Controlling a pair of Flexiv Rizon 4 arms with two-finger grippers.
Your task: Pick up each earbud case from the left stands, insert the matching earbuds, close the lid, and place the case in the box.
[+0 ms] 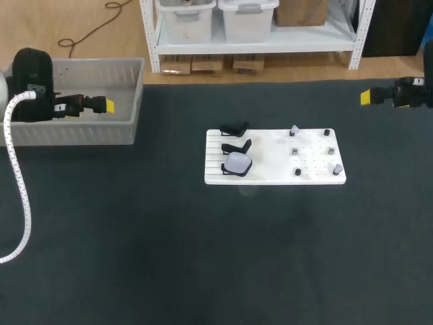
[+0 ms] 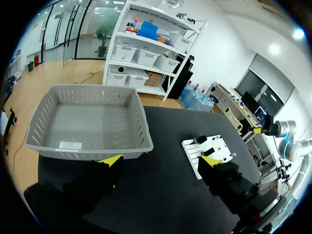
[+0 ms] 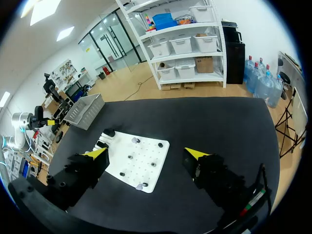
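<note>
A white board (image 1: 270, 170) lies mid-table. Three black stands line its left side; a pale lavender earbud case (image 1: 237, 162) rests on the nearest one, while the middle one is bare and the farthest holds a black case. Small earbuds sit on pegs (image 1: 295, 151) across the board's right half. My left gripper (image 1: 105, 105) is open over the grey box (image 1: 74, 134) at the far left; in its wrist view the gripper (image 2: 161, 162) holds nothing. At the far right edge my right gripper (image 1: 369, 96) hangs open, and its wrist view (image 3: 146, 153) looks down on the board (image 3: 146, 168).
The grey slatted box (image 2: 92, 148) looks empty apart from a label on its floor. Dark mat covers the table around the board (image 2: 209, 148). My left arm (image 3: 29, 119) and the box (image 3: 87, 111) show far beyond the right gripper.
</note>
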